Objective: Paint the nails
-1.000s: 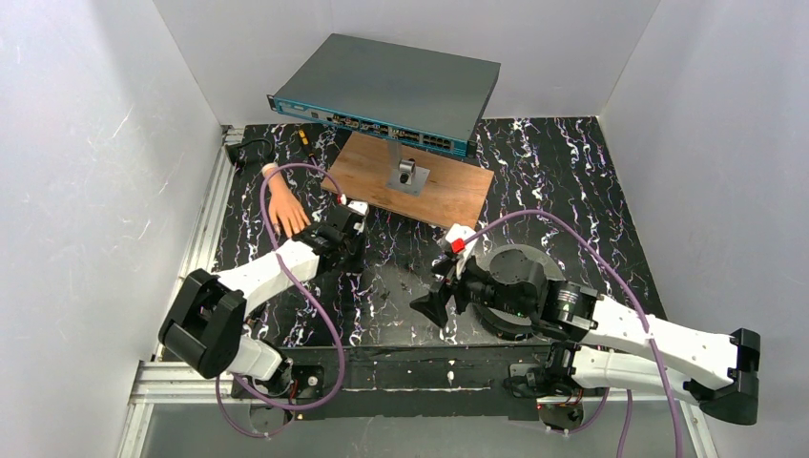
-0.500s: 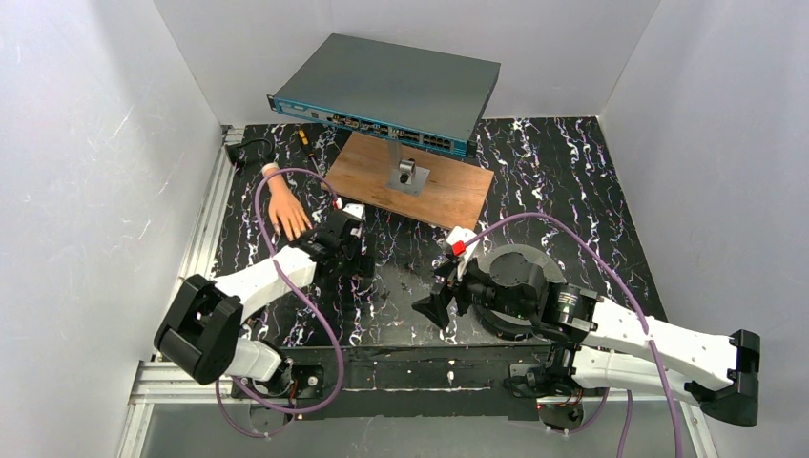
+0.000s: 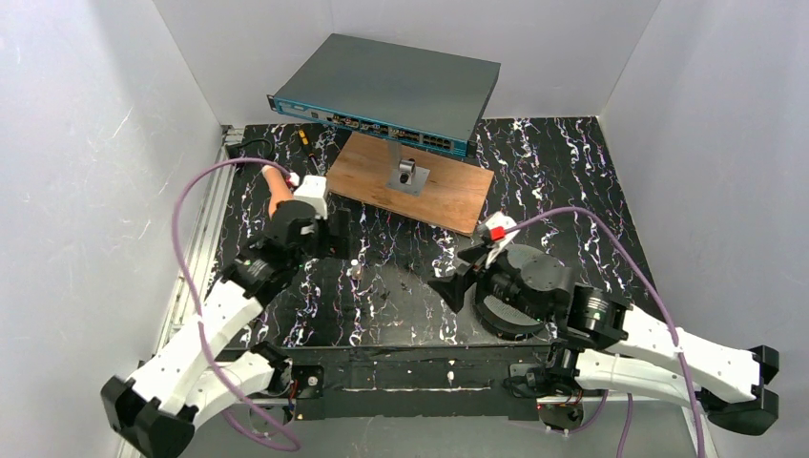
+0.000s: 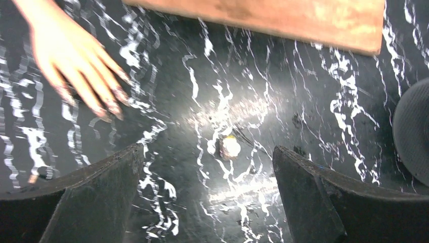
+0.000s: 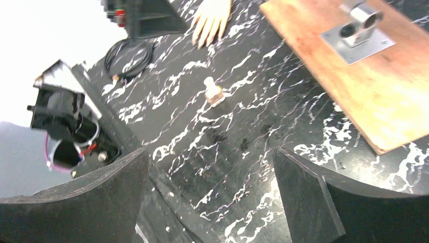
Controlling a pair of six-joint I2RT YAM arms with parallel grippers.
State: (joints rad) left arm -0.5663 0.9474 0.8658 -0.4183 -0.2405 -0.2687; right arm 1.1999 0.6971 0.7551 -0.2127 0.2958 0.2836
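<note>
Recorded the mannequin hand (image 4: 65,53) lying flat near the desk's far left corner, nails (image 4: 108,110) toward the near edge. Found the fingertips darker, yet too blurred to call painted. Noted the small bottle (image 4: 230,147) upright and capped nearer the desk's middle, apart from the hand. Observed left jaws spread wide above both, right jaws likewise parted, nothing held. Judged painting barely begun, if at all: bottle unopened, no brush out.

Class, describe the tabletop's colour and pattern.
The tabletop is black with white marble-like veining; left wrist view shows it best.
</note>
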